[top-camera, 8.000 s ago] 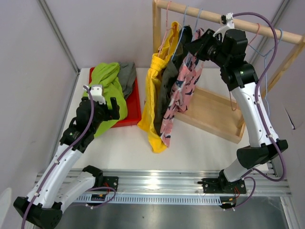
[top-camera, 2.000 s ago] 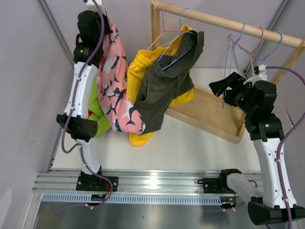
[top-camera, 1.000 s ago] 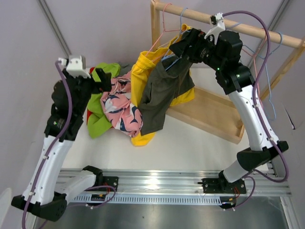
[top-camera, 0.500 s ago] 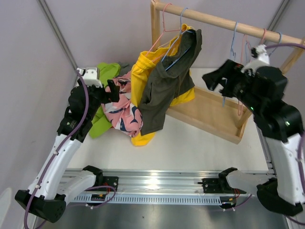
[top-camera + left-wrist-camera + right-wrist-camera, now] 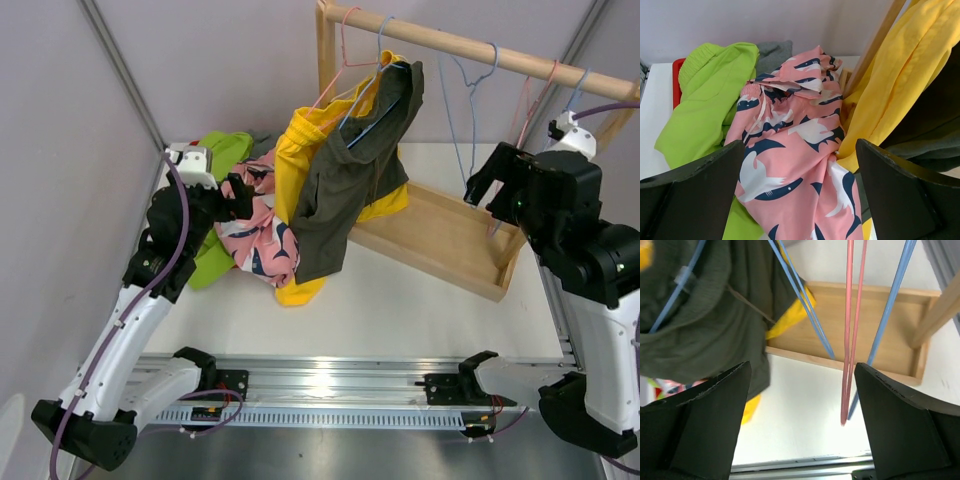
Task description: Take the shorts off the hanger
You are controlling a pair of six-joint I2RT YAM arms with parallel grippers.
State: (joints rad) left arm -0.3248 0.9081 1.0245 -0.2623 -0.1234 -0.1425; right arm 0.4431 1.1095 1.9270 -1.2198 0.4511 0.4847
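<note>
Newly dropped, pink shorts (image 5: 795, 145) lie at 9 o'clock; left gripper (image 5: 800, 200) and right gripper (image 5: 802, 420) gape empty. Next, olive shorts (image 5: 350, 175) seem soft and light: pinch waistband at 12.

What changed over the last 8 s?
The pink shorts came off the rail and lie beside the green shorts; the left pincer let them go, now open. The right pincer drew back from the rail, open. The yellow shorts and olive shorts still hang.
</note>
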